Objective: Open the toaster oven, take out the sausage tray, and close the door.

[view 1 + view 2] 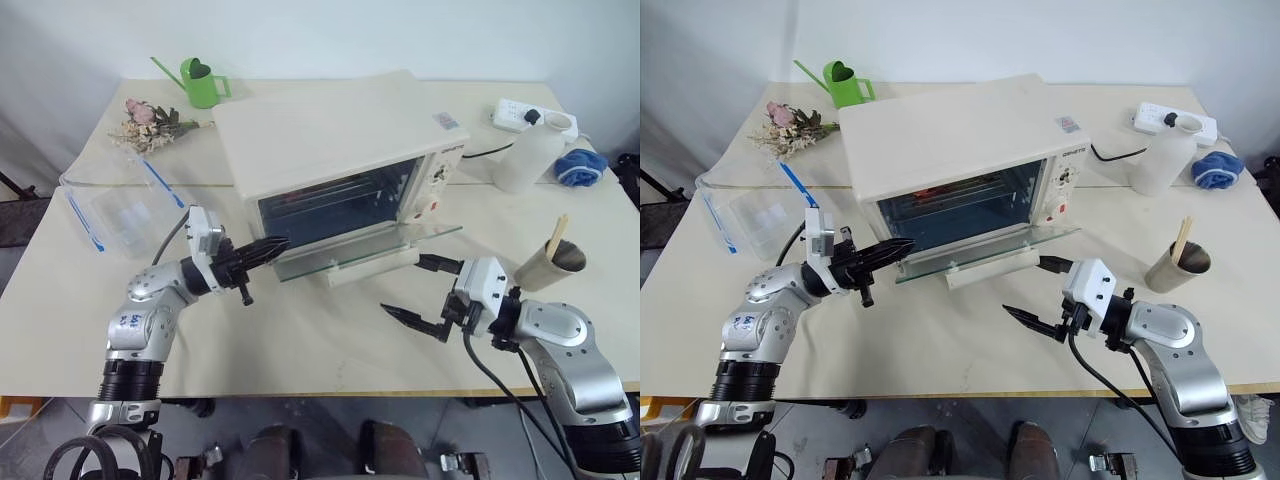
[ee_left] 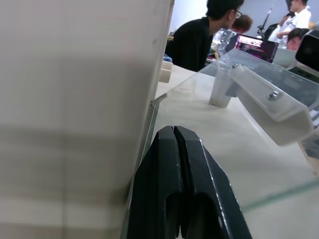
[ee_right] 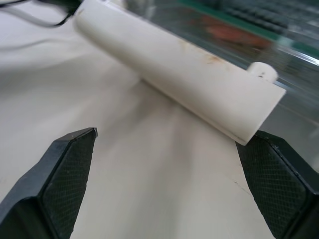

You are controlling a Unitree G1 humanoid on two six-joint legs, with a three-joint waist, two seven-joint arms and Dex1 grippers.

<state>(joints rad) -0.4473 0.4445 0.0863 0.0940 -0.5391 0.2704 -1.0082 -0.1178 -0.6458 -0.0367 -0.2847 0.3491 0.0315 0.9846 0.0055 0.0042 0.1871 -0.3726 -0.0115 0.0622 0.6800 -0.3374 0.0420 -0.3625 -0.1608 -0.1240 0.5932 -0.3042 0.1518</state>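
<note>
The toaster oven (image 1: pixel 340 160) sits mid-tabletop (image 1: pixel 300 340), angled, with its knobs at the right end. Its door (image 1: pixel 365 250) hangs only partly open, slanting well above level, the cream bar handle (image 1: pixel 370 267) along its near edge. Behind the opening, wire racks show in the dark cavity; the sausage tray cannot be made out there.

The left gripper (image 1: pixel 268 247) has its jaws pressed together, holding nothing, the tip at the left end of the open door, by the oven's lower left corner. The right gripper (image 1: pixel 425 292) sits just near of the handle's right end with jaws spread wide and empty; one finger lies close beside the handle's end.

A clear plastic box (image 1: pixel 120 210) lies at the far left.
</note>
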